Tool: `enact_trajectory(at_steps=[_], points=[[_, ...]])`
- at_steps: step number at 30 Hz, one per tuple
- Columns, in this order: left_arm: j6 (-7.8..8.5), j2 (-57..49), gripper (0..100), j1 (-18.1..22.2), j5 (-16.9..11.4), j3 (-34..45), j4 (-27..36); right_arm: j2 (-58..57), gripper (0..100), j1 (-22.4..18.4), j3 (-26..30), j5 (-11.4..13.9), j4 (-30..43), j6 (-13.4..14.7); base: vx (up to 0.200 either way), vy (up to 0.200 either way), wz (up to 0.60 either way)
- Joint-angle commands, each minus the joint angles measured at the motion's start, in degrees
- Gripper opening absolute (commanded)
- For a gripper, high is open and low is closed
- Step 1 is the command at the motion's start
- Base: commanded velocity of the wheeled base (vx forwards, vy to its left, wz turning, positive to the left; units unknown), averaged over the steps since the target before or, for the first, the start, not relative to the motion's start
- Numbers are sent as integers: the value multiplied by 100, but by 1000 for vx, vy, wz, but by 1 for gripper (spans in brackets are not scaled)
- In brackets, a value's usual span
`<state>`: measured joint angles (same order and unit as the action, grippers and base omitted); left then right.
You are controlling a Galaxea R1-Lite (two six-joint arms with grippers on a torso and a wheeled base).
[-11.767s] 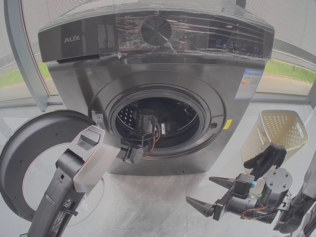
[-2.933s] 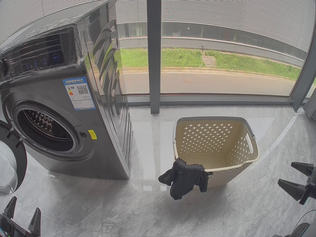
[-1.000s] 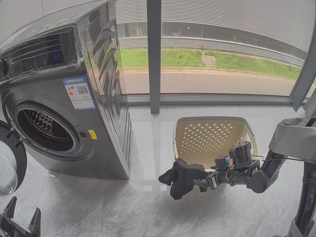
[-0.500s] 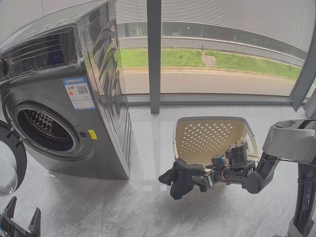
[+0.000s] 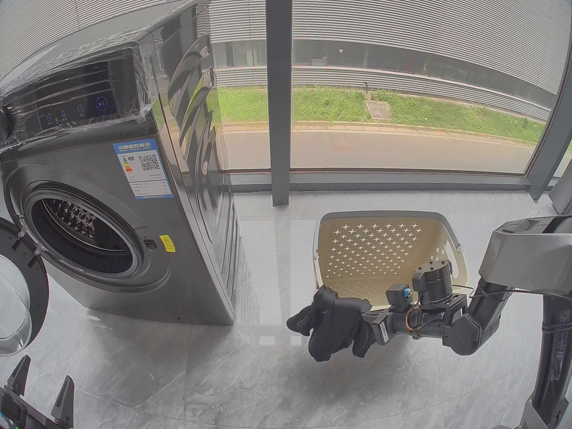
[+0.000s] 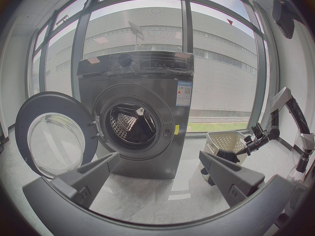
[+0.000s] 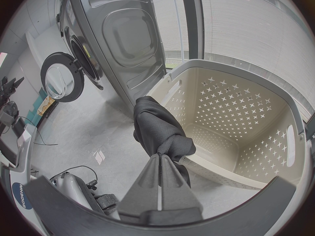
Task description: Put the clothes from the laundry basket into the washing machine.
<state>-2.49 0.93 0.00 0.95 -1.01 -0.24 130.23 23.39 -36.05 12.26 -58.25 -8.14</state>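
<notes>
- The left claw (image 5: 40,391) hangs low over the floor (image 5: 238,382), jaws spread wide and empty, facing the washing machine (image 6: 137,115).
- The right arm (image 5: 471,326) reaches out roughly level toward the basket's near edge. The right claw (image 7: 159,158) is pinched shut on a fold of the black garment (image 7: 157,128).
- The garment lies draped over the near rim of the laundry basket (image 5: 387,215), hanging mostly down the outside.
- Soft, light and limp, it will likely bunch and trail when lifted. A gathered fold at the rim looks the surest hold.
- Farther off, the machine's round door (image 5: 15,293) stands swung open, the drum exposed.
</notes>
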Motion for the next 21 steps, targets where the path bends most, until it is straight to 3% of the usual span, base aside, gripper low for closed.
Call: enact_trajectory(at_steps=[1, 9, 14, 15, 21], points=[[3, -66, 100, 0, 2, 101, -2, -288, 0, -10, 203, -5, -46, -3, 0, 0, 0], [3, -66, 100, 0, 2, 101, -2, -174, 0, -344, 230, -66, -38, -12, 0, 0, 0], [-6, -66, 100, 0, 2, 101, -2, -68, 0, -353, 221, -66, -46, -12, 0, 0, 0], [-6, -66, 100, 0, 2, 101, -2, -51, 100, -327, 186, -66, -64, -3, 0, 0, 0], [-6, -66, 100, 0, 2, 101, -2, -15, 100, -160, 107, -57, -126, -21, 0, 0, 0]])
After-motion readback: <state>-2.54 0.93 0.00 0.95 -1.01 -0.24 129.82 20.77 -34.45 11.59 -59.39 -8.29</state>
